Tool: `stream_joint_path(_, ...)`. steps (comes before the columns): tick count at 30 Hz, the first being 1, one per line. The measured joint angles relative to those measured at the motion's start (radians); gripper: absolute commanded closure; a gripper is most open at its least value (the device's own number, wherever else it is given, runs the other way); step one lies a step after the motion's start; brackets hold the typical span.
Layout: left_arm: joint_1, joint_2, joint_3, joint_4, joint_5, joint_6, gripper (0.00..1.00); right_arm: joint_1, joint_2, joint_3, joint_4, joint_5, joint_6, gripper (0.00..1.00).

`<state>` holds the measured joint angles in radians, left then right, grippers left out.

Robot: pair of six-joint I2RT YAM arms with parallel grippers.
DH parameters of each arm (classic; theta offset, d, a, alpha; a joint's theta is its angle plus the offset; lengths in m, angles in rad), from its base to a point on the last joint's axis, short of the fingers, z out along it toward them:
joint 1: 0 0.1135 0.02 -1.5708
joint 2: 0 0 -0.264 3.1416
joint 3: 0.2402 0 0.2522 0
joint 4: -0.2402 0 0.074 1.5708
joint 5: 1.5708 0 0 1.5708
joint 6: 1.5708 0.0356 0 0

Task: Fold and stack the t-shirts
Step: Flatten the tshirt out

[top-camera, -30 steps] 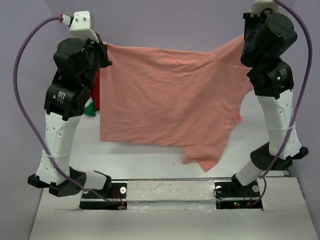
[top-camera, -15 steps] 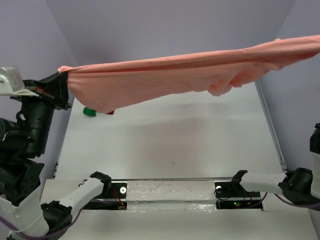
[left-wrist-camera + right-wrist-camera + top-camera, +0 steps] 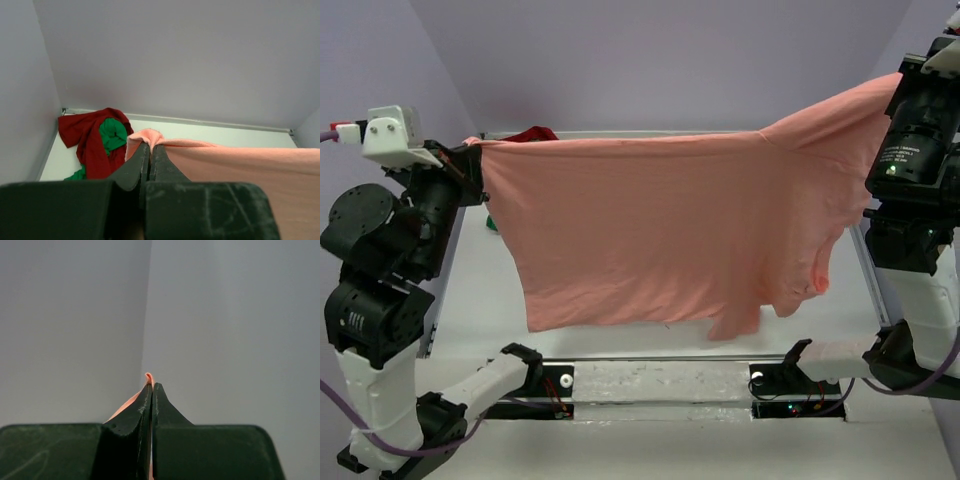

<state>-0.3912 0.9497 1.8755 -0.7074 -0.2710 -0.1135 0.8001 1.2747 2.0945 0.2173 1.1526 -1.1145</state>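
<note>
A large salmon-pink t-shirt [image 3: 670, 230] hangs spread in the air between both arms, its lower edge just above the table. My left gripper [image 3: 477, 150] is shut on its upper left corner; in the left wrist view the jaws [image 3: 151, 146] pinch a fold of pink cloth [image 3: 240, 165]. High at the right edge, my right gripper [image 3: 900, 82] is shut on the other upper corner, and a tip of pink cloth [image 3: 148, 376] sticks out past its closed jaws [image 3: 151, 385]. A dark red t-shirt [image 3: 82, 135] and a bright green t-shirt [image 3: 112, 132] lie crumpled together at the far left corner.
The white table [image 3: 620, 340] is walled by purple panels on three sides. A metal rail [image 3: 865, 260] runs along its right edge. The arm bases sit on a mounting plate [image 3: 660, 380] at the near edge. The dark red heap [image 3: 532, 134] peeks over the shirt's top edge.
The pink shirt hung down, was swung up nearly flat, and now hangs down again, stretched wider. Both arms have moved outward. Both grips have held throughout.
</note>
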Motion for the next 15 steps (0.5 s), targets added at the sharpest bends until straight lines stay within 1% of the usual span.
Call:
stream_joint_path(4, 0.000, 0.060, -0.051, 0.019, -0.029, 0.000, 1.00, 0.000, 0.045, 0.018, 0.037, 0.003, -0.035, 1.00)
stream_joint_path(10, 0.000, 0.166, -0.044, 0.029, -0.026, 0.003, 1.00, 0.014, 0.129, 0.080, 0.049, 0.002, -0.073, 1.00)
stream_joint_path(13, 0.000, 0.178, -0.042, 0.029, -0.016, 0.002, 1.00, 0.042, 0.130, 0.069, 0.093, 0.008, -0.123, 1.00)
stream_joint_path(15, 0.000, 0.158, -0.042, 0.029, -0.011, 0.002, 1.00, 0.061, 0.102, 0.035, 0.126, 0.017, -0.162, 1.00)
